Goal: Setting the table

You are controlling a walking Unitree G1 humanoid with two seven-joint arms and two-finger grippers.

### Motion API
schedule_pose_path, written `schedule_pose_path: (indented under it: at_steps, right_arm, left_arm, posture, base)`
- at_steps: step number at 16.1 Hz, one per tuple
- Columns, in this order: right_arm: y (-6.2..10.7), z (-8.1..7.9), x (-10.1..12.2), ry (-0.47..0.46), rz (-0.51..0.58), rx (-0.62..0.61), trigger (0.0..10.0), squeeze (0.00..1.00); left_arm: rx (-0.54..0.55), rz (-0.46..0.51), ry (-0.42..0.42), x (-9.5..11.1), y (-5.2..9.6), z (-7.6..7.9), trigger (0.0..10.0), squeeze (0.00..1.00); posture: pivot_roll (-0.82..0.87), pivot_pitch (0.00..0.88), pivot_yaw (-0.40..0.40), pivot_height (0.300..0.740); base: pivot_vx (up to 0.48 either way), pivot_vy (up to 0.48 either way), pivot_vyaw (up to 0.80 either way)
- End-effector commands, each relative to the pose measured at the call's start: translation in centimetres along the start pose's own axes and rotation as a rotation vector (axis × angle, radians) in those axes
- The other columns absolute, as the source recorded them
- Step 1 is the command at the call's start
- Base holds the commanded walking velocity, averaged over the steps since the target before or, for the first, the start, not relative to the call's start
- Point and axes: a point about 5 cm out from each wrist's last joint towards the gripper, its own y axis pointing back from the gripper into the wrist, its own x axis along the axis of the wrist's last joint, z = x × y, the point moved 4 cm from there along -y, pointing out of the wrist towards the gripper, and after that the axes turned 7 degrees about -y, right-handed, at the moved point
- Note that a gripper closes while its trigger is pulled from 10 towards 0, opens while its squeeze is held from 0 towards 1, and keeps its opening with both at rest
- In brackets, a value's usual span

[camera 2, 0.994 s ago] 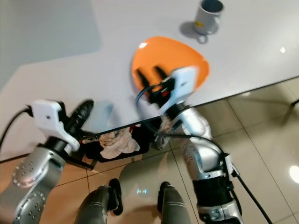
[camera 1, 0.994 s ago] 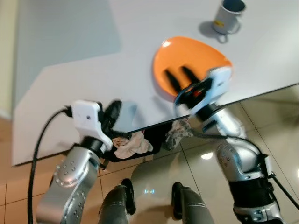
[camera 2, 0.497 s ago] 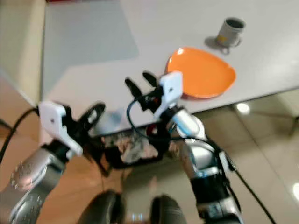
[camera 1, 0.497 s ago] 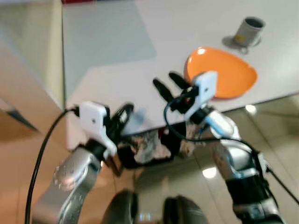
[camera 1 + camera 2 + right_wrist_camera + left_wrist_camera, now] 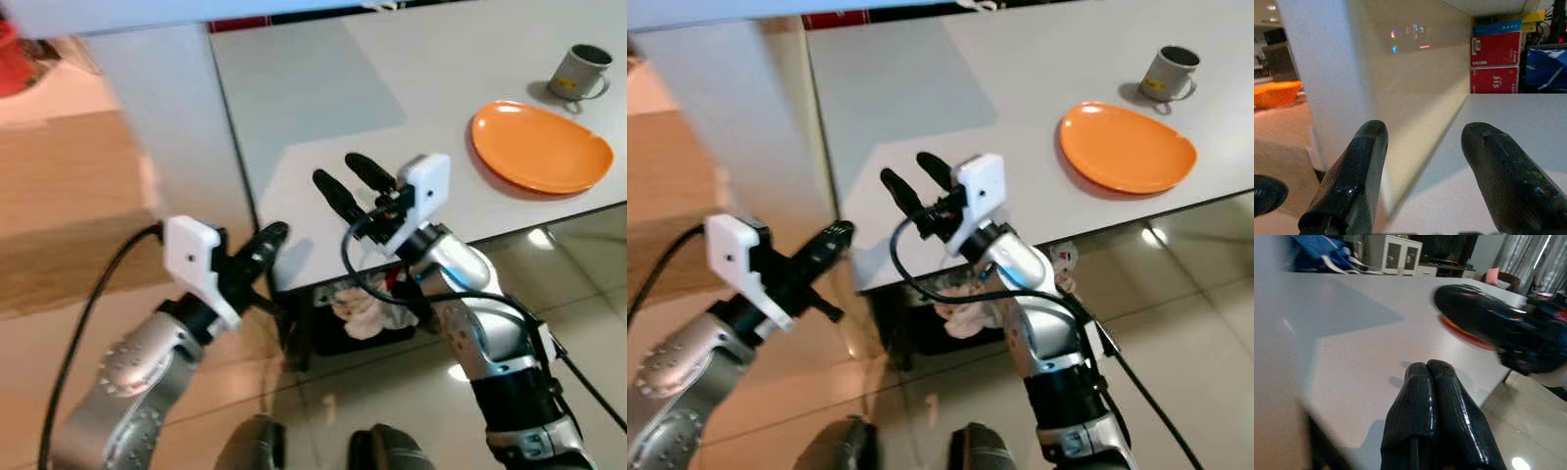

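An orange plate lies on the white table near its front edge, with a grey mug just beyond it. My right gripper hovers open and empty over the table's near left corner, well left of the plate. My left gripper is shut with nothing in it, held at the table's left front corner; its closed fingers point across the tabletop.
Under the table edge sits a dark basket with crumpled cloths. A pale wall or cabinet side stands left of the table. Red boxes and a blue bag lie at the table's far end. Glossy tiled floor is below.
The camera has swung left, so plate and mug now sit far right. My right gripper has left the plate and moved left to the table corner, open and empty.
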Motion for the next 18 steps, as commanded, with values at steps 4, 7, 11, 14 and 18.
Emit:
schedule_pose_path:
  at_steps: [4,7,11,14,18]
  right_arm:
    - [0.3,-1.5,0.0,-0.028,-0.007,0.089,10.0,0.00]
    - [0.7,-1.8,-1.2,-0.046,-0.043,0.076,10.0,0.00]
    - [1.8,-3.5,-2.3,-0.113,-0.056,0.089,10.0,0.00]
    - [0.9,-3.9,-1.4,-0.118,-0.021,0.105,10.0,0.00]
    - [-0.1,-2.6,0.8,-0.123,0.052,0.074,10.0,0.00]
  left_arm:
    - [0.092,-0.022,0.021,-0.9,1.0,-1.7,10.0,0.00]
    - [0.260,0.000,0.027,-1.0,1.5,-4.0,10.0,0.00]
    - [0.274,0.020,0.046,-1.0,1.6,-3.5,10.0,0.00]
    - [0.237,0.059,0.037,-0.1,0.2,-2.9,10.0,0.00]
    - [0.211,0.103,0.002,1.2,-1.1,-2.7,10.0,0.00]
  posture:
    - [-0.02,0.145,0.008,0.740]
    - [-0.01,0.133,-0.005,0.740]
    - [-0.01,0.129,-0.004,0.740]
    - [-0.02,0.116,-0.005,0.740]
    - [-0.02,0.105,-0.006,0.740]
  base:
    - [0.000,0.476,0.00]
    - [0.000,0.476,0.00]
    - [0.000,0.476,0.00]
    - [0.000,0.476,0.00]
    - [0.000,0.476,0.00]
